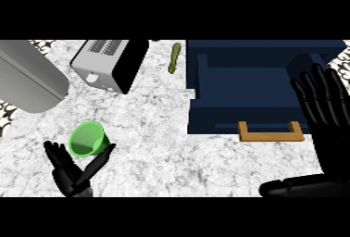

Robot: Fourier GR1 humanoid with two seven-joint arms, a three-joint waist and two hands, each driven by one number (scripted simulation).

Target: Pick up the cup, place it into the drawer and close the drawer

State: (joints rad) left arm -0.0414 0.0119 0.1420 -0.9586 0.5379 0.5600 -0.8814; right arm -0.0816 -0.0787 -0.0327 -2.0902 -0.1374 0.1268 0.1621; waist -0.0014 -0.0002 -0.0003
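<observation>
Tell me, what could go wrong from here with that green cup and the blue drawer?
The green cup lies by the left hand, whose fingers are straight, not curled round it, so it might get nudged away. The drawer stands open across the counter, so the cup could clip its front wall. The right hand overlaps the drawer's right edge and may obstruct.

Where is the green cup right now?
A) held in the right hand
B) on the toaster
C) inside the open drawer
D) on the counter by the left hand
D: the green cup lies on the counter beside the left hand, well apart from the open drawer.
</observation>
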